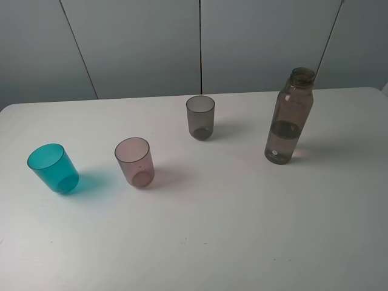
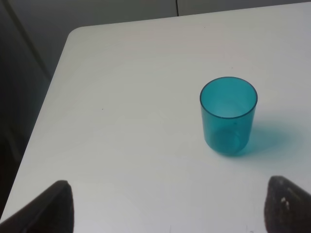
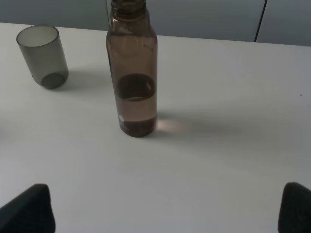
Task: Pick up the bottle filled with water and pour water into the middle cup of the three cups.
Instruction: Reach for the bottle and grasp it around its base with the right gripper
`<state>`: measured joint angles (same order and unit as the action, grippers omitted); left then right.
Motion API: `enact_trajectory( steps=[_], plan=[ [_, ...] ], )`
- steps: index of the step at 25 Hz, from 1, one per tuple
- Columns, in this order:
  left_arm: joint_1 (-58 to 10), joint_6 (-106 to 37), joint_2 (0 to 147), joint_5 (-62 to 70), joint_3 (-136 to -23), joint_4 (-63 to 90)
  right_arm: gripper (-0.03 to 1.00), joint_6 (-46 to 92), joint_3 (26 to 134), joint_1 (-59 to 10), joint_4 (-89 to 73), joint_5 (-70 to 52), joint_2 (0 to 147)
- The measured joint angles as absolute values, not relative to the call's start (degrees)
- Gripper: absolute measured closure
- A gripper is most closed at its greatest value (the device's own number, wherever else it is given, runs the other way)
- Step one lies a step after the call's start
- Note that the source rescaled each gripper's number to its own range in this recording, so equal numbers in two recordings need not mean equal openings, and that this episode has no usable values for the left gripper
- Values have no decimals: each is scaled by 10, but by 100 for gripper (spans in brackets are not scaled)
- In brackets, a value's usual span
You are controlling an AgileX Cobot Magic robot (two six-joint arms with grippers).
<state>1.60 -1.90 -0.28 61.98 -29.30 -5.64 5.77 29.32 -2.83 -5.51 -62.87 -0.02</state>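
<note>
Right pincer (image 3: pixel 163 208): fingers spread wide, empty, bottle (image 3: pixel 132 73) ahead of the gap.
Left pincer (image 2: pixel 170 211): fingers wide apart, empty, facing teal cup (image 2: pixel 228 115) near left edge of bench (image 2: pixel 121 97).
Bottle detail: upright, uncapped, part-filled, near far edge; white speck near base, unreadable.
Middle cup (image 1: pixel 134 161): pink, in high view only, between teal cup and grey cup (image 1: pixel 200 117).

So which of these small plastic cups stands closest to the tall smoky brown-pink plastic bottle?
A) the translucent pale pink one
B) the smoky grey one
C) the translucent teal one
B: the smoky grey plastic cup is the nearest neighbour of the bottle, while the pale pink cup and the teal cup sit farther away.
</note>
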Motion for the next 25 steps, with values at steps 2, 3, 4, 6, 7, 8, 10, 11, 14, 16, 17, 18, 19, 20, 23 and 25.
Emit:
enact_trajectory(
  steps=[2, 3, 4, 6, 7, 8, 10, 11, 14, 16, 17, 18, 19, 20, 23, 25],
  plan=[
    [16, -19, -3, 620, -293, -56, -3, 58, 293, -28, -55, -629, 0],
    [16, -19, -3, 620, -293, -56, -3, 58, 293, -28, -55, -629, 0],
    [16, -19, -3, 620, -293, -56, -3, 58, 293, -28, -55, -629, 0],
    [16, -19, -3, 620, -293, -56, -3, 58, 293, -28, -55, -629, 0],
    [16, -19, -3, 620, -293, -56, -3, 57, 293, -28, -55, -629, 0],
    [16, -19, -3, 620, -293, -56, -3, 57, 293, -28, -55, -629, 0],
    [16, -19, -3, 620, -293, -56, -3, 57, 293, -28, -55, -629, 0],
    [16, -19, -3, 620, -293, -56, -3, 57, 293, -28, -55, -629, 0],
    [16, -19, -3, 620, -293, -56, -3, 57, 293, -28, -55, -629, 0],
    [16, -19, -3, 620, -293, -56, -3, 57, 293, -28, -55, -629, 0],
    [16, -19, -3, 620, -293, -56, -3, 57, 293, -28, -55, -629, 0],
    [16, -19, -3, 620, -293, -56, -3, 57, 293, -28, -55, -629, 0],
    [16, -19, -3, 620, -293, -56, -3, 57, 293, -28, -55, -629, 0],
    [16, -19, -3, 620, -293, -56, -3, 57, 293, -28, -58, -629, 0],
    [16, -19, -3, 620, -293, -56, -3, 57, 293, -28, -70, -629, 0],
    [16, -19, -3, 620, -293, -56, -3, 57, 293, -28, -74, -629, 0]
  ],
)
